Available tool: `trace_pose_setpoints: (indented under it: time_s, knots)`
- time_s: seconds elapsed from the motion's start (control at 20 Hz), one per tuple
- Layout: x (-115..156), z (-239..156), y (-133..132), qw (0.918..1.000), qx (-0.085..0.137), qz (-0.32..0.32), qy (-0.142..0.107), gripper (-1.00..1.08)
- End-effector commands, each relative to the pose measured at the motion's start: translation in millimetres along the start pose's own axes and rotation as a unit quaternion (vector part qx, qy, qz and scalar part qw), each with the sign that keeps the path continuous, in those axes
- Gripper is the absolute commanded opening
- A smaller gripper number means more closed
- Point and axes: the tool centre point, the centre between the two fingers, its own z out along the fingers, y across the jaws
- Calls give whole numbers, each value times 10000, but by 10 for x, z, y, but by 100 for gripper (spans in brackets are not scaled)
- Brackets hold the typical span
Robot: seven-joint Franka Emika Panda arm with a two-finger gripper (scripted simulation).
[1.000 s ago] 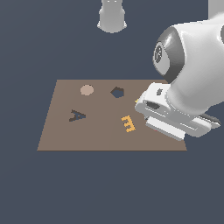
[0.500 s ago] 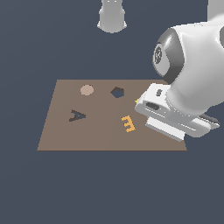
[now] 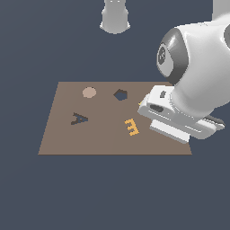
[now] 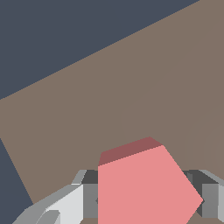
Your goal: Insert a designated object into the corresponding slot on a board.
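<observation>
In the wrist view, the salmon-red pentagon block [image 4: 144, 183] sits between my gripper's [image 4: 146, 199] two fingers, which press on its sides just above the brown board [image 4: 131, 87]. In the exterior view the white hand [image 3: 175, 119] hangs over the board's [image 3: 90, 139] right end and hides the fingers and the block. The dark navy pentagon slot [image 3: 120, 95] lies in the board's far middle, to the exterior view's left of the hand and apart from it.
A tan circle [image 3: 89, 92] and a dark letter-A cutout [image 3: 79, 119] are on the board's left half. An orange letter E [image 3: 131, 126] lies just left of the hand. The arm's base [image 3: 115, 15] stands beyond the board.
</observation>
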Motion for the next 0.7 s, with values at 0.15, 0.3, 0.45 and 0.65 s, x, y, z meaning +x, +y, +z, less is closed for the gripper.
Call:
trace_pose_setpoints:
  time_s: [0.15, 0.3, 0.45, 0.65]
  knots:
    - [-88, -6, 34, 9994, 1, -352, 0, -100]
    - [-159, -9, 70, 9979, 1, -650, 1, -100]
    - [-244, -14, 120, 9948, 2, -1015, 1, -100]
    - [-371, -22, 213, 9871, 2, -1603, 2, -100]
